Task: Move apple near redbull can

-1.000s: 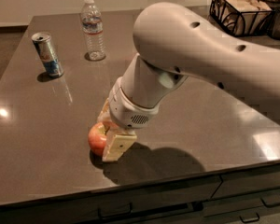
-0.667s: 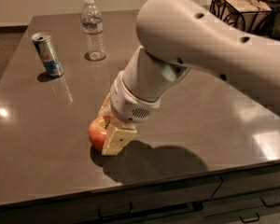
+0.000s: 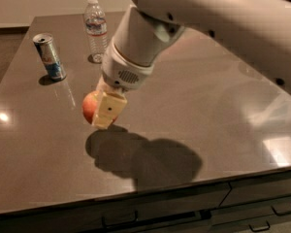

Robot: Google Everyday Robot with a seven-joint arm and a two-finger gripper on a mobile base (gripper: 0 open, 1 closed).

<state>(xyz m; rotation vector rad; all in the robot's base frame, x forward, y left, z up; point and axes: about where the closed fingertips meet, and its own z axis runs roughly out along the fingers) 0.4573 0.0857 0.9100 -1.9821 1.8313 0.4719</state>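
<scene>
The red-orange apple [image 3: 90, 106] is held in my gripper [image 3: 103, 108], lifted a little above the dark table [image 3: 194, 101]; its shadow falls below it and to the right. The cream fingers [image 3: 108, 110] are shut on the apple and cover its right side. The redbull can [image 3: 49, 57], blue and silver, stands upright at the table's left side, behind and to the left of the apple. The big white arm comes down from the upper right.
A clear plastic water bottle [image 3: 96, 29] with a white cap stands at the back, right of the can. The table's front edge, with drawers [image 3: 184, 212] below it, runs along the bottom. A dark basket shows at the top right corner.
The gripper has lifted the apple off the table and carried it up and to the left, closer to the can. The arm has come nearer to the camera.
</scene>
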